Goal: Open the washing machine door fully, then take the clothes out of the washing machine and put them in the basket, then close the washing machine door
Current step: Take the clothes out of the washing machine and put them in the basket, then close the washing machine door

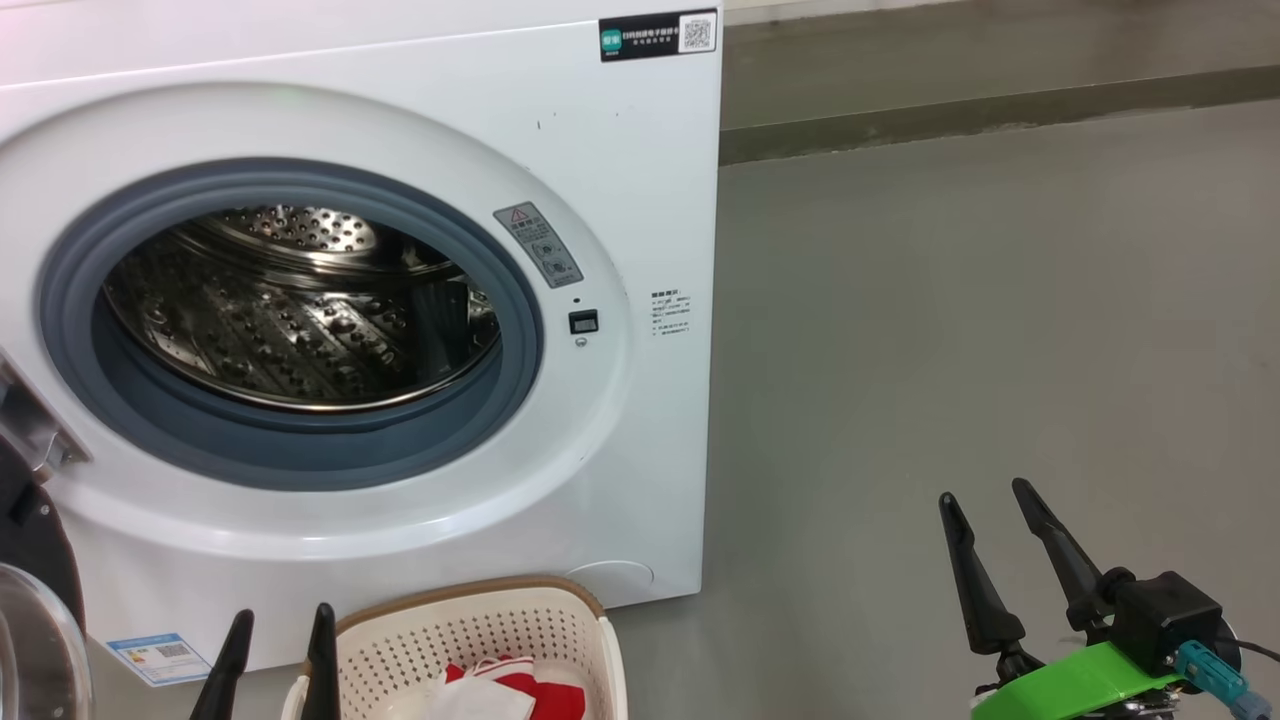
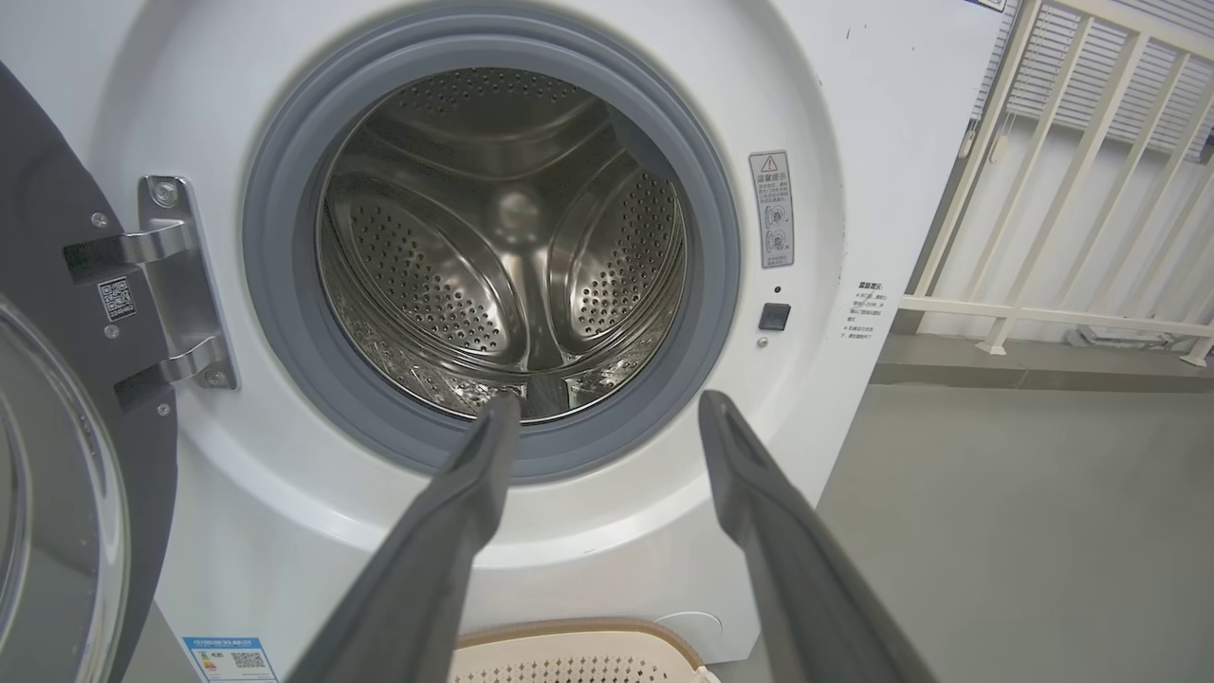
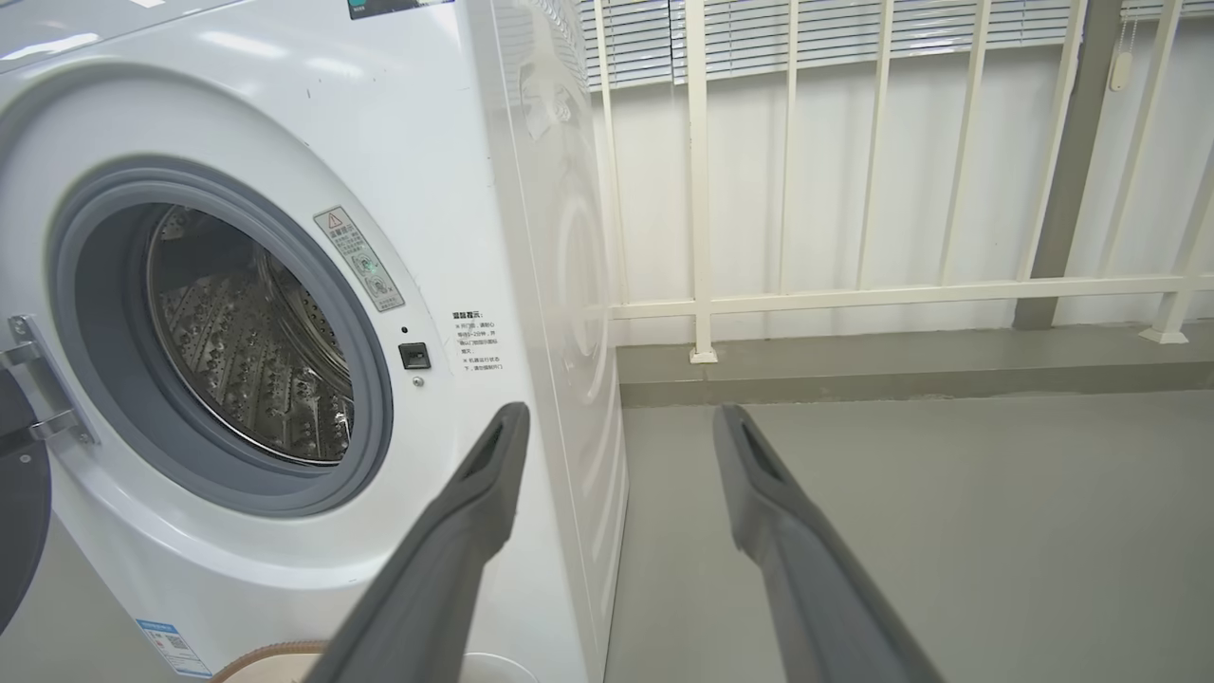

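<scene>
A: Where are the clothes [image 1: 530, 690]?

B: In the basket [image 1: 470, 625], red and white cloth bunched low inside. The basket stands on the floor [image 1: 950, 330] tight against the foot of the washing machine [image 1: 640, 180], just under the opening. I take that to be so a garment only has a short way to travel from the drum.

A: And the drum [image 2: 503, 247]?

B: Bare perforated steel as far as the cameras look in; I see no cloth there. I judge the unloading done.

A: The door [image 2: 38, 209]?

B: Swung wide on its hinge [image 2: 180, 285] at the machine's left side, clear of the opening so an arm can reach in. Closing it looks like the step left.

A: What about the tools?

B: The left tool [image 1: 283, 612] hovers by the basket's left rim, fingers spread wide, holding nothing; its own camera looks straight into the drum. The right tool [image 1: 983, 490] hangs over bare floor to the right of the machine, well apart from it, equally wide and empty.

A: Which one shuts the door?

B: The left is nearer, I'd guess. It would need to get behind the door's free edge and push it round. I cannot tell whether the door's sweep clears the basket rim, so that is worth watching.
</scene>
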